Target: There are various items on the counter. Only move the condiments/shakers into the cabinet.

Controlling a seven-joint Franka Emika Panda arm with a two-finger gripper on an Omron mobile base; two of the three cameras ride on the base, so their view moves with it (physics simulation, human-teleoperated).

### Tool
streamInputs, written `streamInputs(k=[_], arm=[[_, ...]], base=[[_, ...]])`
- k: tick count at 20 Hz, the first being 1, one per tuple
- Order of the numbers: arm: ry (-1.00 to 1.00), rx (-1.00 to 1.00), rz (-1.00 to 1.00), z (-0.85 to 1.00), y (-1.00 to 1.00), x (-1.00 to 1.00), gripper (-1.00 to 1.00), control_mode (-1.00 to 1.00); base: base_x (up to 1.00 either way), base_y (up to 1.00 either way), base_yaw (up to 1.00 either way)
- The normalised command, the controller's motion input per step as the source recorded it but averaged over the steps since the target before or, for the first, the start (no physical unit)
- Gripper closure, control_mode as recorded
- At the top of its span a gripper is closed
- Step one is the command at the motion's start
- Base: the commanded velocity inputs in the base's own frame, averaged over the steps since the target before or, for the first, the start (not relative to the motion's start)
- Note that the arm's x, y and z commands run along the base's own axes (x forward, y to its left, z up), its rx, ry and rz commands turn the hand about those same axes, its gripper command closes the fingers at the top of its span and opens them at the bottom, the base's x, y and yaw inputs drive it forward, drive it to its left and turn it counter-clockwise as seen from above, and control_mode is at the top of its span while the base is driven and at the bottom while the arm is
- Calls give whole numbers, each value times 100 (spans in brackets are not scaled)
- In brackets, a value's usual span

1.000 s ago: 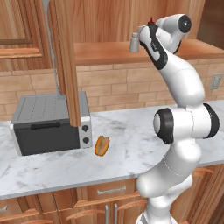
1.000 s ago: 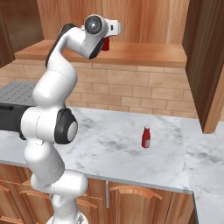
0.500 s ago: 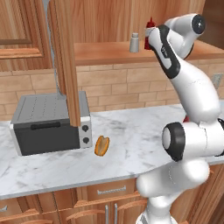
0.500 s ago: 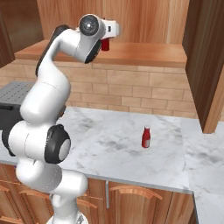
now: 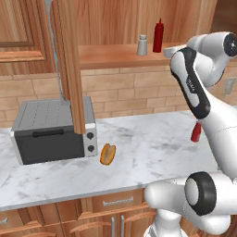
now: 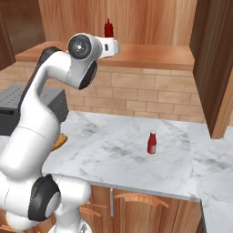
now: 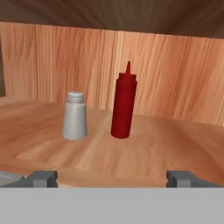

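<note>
A small grey shaker (image 7: 74, 117) and a slim red bottle (image 7: 124, 105) stand upright side by side on the wooden shelf of the cabinet (image 7: 144, 153). My gripper (image 7: 113, 178) is open and holds nothing, a short way in front of them, its fingertips (image 7: 42, 177) wide apart. From the left base view the shaker (image 5: 142, 45) and bottle (image 5: 158, 35) stand on the shelf just left of my hand. A second red bottle (image 6: 152, 142) stands on the marble counter (image 6: 113, 154), partly behind my arm in the left base view (image 5: 196, 133). The orange-brown bun (image 5: 107, 154) lies on the counter.
A grey toaster oven (image 5: 51, 132) sits at the counter's left end. The cabinet's tall narrow door (image 5: 69, 65) hangs open above it. A brick backsplash runs behind the counter, a wooden side panel (image 6: 214, 68) stands at the right, and drawers with metal handles (image 6: 136, 198) lie below.
My hand has drawn back from the shelf and to the right, away from the shaker. The shaker stays standing beside the red bottle. The jaws have opened a little wider.
</note>
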Motion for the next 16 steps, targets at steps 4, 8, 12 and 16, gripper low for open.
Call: streamInputs(k=[4, 8, 12, 16], arm=[[0, 0, -5, -47, -21, -100, -100, -100], [1, 0, -9, -49, -27, -100, -100, -100], [11, 0, -16, -59, -31, -100, -100, -100], [24, 0, -25, -68, -28, -100, -100, -100]], base=[[0, 0, 0], [0, 0, 0], [0, 0, 0], [0, 0, 0]])
